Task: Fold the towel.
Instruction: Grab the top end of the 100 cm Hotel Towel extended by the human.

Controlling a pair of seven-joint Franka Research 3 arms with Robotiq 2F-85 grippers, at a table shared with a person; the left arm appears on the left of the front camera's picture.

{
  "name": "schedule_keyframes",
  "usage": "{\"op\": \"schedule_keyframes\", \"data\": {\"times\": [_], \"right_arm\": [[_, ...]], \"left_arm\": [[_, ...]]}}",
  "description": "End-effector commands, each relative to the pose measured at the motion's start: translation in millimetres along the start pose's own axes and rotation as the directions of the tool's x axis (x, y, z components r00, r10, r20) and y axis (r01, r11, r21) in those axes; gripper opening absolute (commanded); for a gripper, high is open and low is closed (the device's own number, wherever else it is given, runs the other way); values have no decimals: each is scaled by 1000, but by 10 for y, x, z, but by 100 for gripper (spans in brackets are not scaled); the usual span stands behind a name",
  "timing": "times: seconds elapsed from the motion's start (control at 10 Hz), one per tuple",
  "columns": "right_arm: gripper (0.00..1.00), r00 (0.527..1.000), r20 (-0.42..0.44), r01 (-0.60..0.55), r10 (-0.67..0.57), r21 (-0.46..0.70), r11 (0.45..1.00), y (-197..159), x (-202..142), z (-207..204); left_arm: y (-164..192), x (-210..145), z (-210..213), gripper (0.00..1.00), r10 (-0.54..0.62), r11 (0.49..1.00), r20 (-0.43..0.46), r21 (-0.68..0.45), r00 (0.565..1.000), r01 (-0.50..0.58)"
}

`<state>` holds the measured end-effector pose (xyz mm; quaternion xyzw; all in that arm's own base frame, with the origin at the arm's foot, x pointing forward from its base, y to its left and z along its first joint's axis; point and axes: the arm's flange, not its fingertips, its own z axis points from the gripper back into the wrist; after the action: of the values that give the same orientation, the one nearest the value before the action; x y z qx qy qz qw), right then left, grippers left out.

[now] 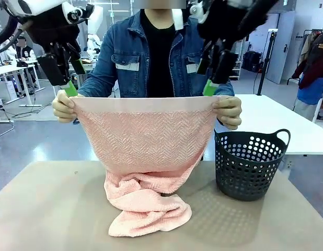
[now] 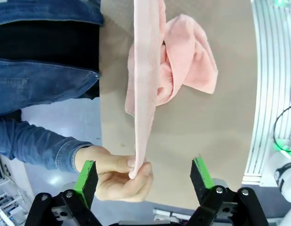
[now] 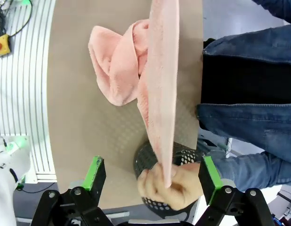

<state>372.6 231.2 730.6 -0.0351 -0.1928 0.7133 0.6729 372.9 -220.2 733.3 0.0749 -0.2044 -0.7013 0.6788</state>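
A person across the table holds the salmon-pink towel (image 1: 146,138) up by its two top corners, one in each hand; its lower part lies bunched on the table. My left gripper (image 1: 67,86) hovers open just above the person's hand at the towel's left corner. In the left wrist view that hand and the towel (image 2: 145,84) edge sit between the open green pads (image 2: 86,175). My right gripper (image 1: 212,83) hangs open above the other corner. In the right wrist view the towel (image 3: 162,80) corner and the person's hand lie between its green pads (image 3: 95,172).
A dark plastic laundry basket (image 1: 250,163) stands on the table at the right, close to the towel's hanging edge. The tan table (image 1: 52,209) has free room at front left. The person's denim-sleeved arms reach toward both grippers.
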Motion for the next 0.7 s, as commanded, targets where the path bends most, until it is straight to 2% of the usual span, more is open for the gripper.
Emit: {"op": "schedule_keyframes", "data": {"times": [0.0,0.6], "right_arm": [[100,999,-47,12,-11,7,1000,-186,152,-99],[100,996,-93,4,1,59,998,-354,125,-547]], "left_arm": [[34,-22,-107,100,28,999,-4,26,1000,-28],[222,-30,-582,100,12,1000,25,-19,1000,-12]]}}
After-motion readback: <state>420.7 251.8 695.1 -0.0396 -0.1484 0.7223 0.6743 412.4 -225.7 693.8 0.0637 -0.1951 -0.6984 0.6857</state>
